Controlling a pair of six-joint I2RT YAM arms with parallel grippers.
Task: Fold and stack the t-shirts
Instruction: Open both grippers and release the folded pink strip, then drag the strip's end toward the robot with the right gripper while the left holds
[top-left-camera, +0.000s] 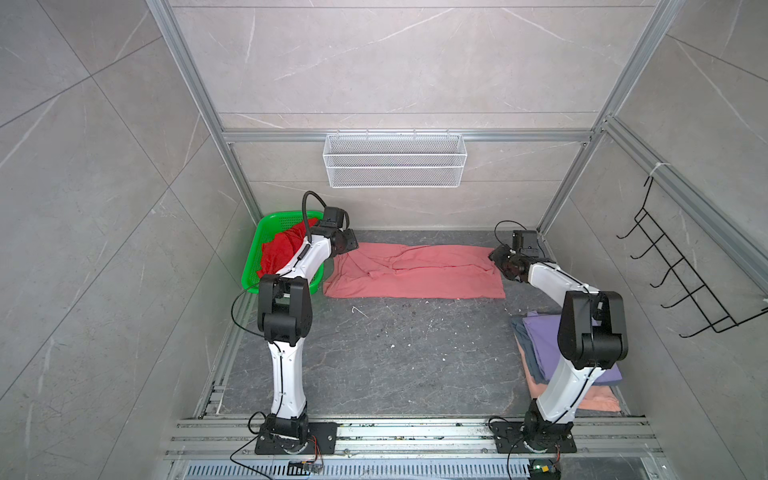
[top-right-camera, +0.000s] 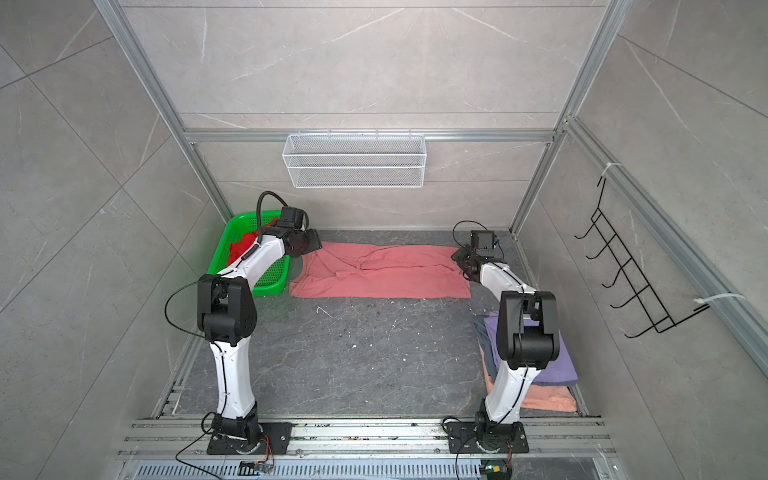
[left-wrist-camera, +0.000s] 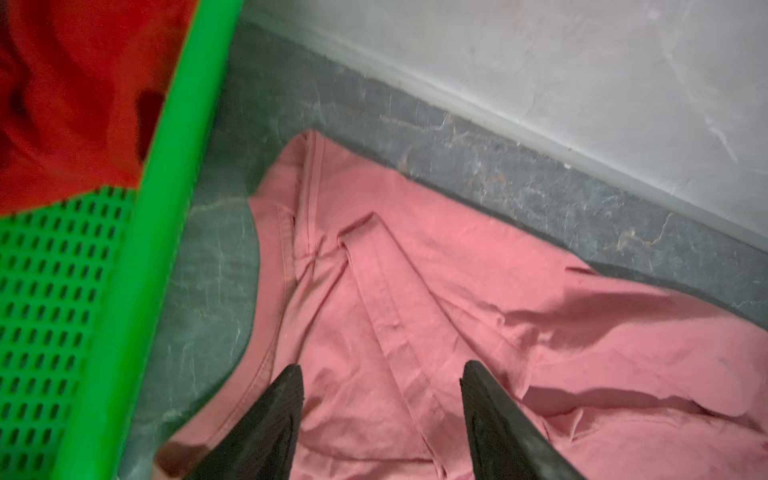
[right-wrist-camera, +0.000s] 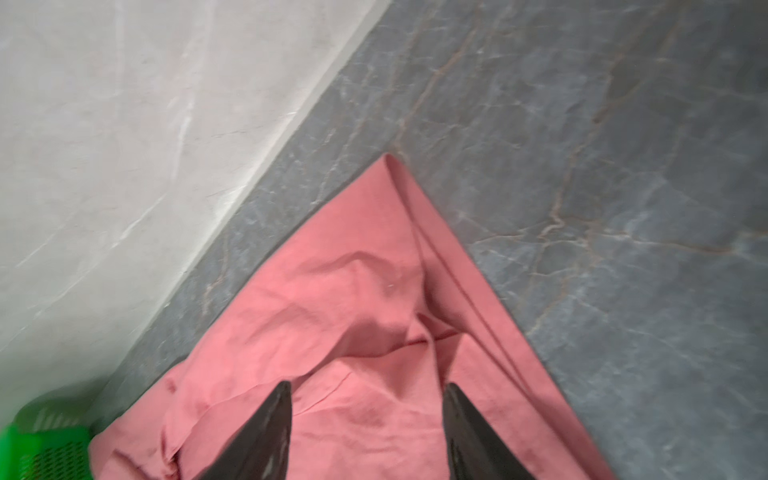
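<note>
A salmon-pink t-shirt (top-left-camera: 415, 272) lies as a long, wrinkled strip across the back of the dark table in both top views. My left gripper (top-left-camera: 349, 245) hangs over its left end, beside the basket. In the left wrist view this gripper (left-wrist-camera: 382, 365) is open, with only pink cloth (left-wrist-camera: 415, 291) below the gap. My right gripper (top-left-camera: 496, 255) hovers over the right end. It (right-wrist-camera: 368, 384) is open too, above the shirt's corner (right-wrist-camera: 374, 270). A bright red t-shirt (top-left-camera: 282, 251) lies crumpled in the green basket (top-left-camera: 249, 276). Front right, partly behind the right arm, a lavender t-shirt (top-left-camera: 540, 336) tops a grey-blue one (top-left-camera: 524, 347) and a peach one (top-left-camera: 598, 401).
The back wall (left-wrist-camera: 540, 62) runs close behind the pink shirt. A white wire basket (top-left-camera: 395, 160) hangs on that wall, and a black hook rack (top-left-camera: 681, 270) on the right wall. Aluminium rails (top-left-camera: 415, 432) carry both arm bases at the front.
</note>
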